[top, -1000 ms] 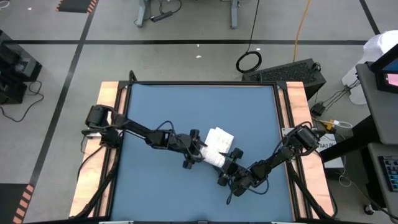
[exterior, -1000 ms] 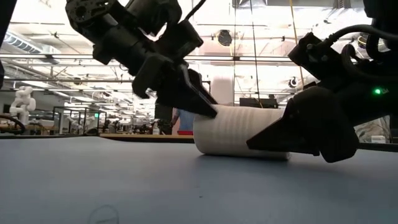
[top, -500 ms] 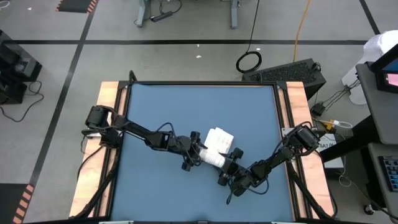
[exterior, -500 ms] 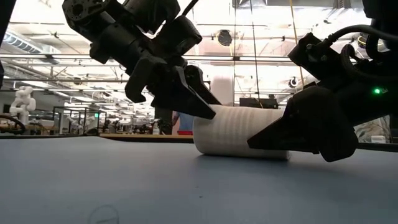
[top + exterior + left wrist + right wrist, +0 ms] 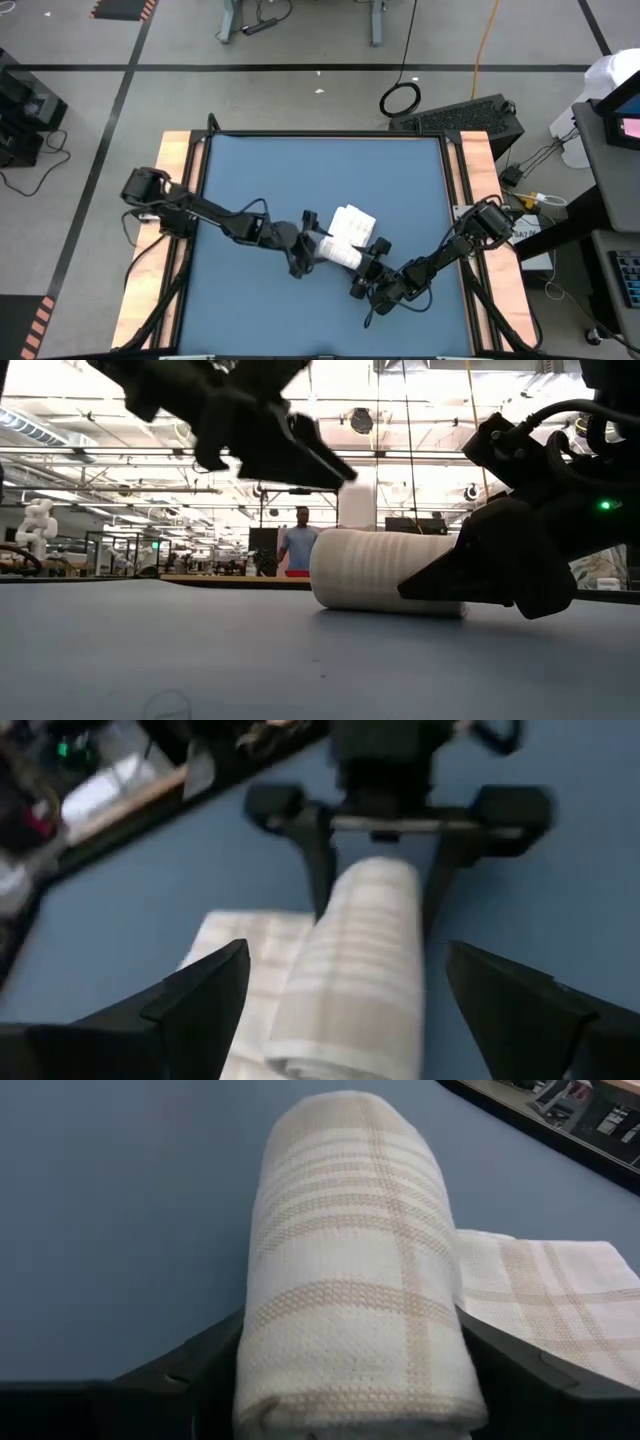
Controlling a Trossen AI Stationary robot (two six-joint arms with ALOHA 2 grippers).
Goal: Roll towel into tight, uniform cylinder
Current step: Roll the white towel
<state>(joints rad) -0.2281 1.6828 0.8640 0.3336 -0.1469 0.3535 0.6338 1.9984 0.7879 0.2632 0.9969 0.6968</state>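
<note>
Straddling the rolled towel (image 5: 355, 1270) end: right gripper (image 5: 366, 266), held. Left gripper (image 5: 300, 455) wide, raised clear; flat tail (image 5: 245, 960) unrolled mid-table.

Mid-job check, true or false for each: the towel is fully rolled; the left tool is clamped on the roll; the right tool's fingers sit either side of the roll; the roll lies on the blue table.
1. The towel is fully rolled. False: a flat part lies unrolled beside the roll.
2. The left tool is clamped on the roll. False: it hangs open above it.
3. The right tool has a finger on either side of the roll's end. True.
4. The roll lies on the blue table. True.
</note>
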